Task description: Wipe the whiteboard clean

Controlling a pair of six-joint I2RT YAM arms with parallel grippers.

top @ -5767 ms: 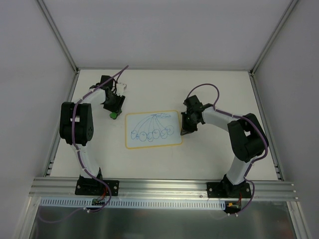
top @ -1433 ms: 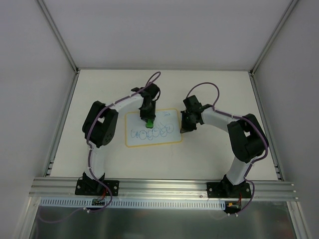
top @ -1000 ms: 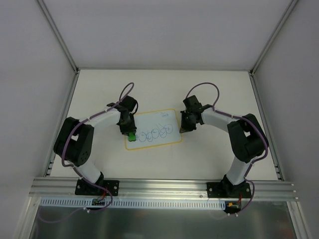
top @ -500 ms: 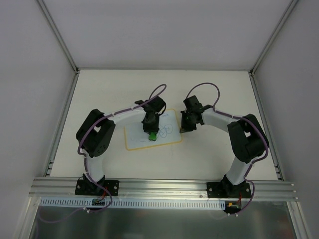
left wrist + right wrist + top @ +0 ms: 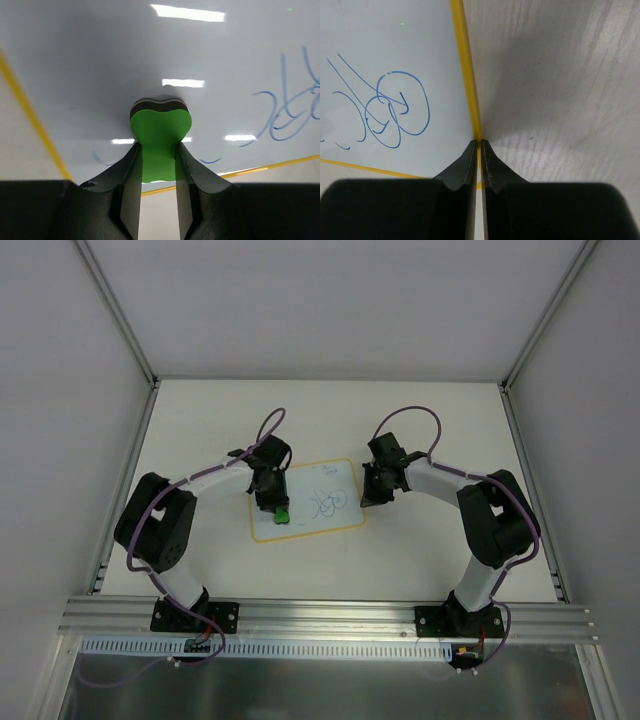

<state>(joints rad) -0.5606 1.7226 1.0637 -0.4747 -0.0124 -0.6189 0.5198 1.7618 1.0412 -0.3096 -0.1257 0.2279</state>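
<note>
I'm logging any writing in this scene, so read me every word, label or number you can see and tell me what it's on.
No readable text anywhere.
On the whiteboard: blue loops, scribble only, no letters or numbers.
Near the board's far edge: a small blue mark, too small to read.
On the eraser: plain green, no label.

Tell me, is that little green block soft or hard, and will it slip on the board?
Probably soft: the green eraser bulges into a heart shape where the left end effector pinches it, like foam. Its dark underlayer looks like felt, so it likely drags rather than skids on the glossy whiteboard.
</note>
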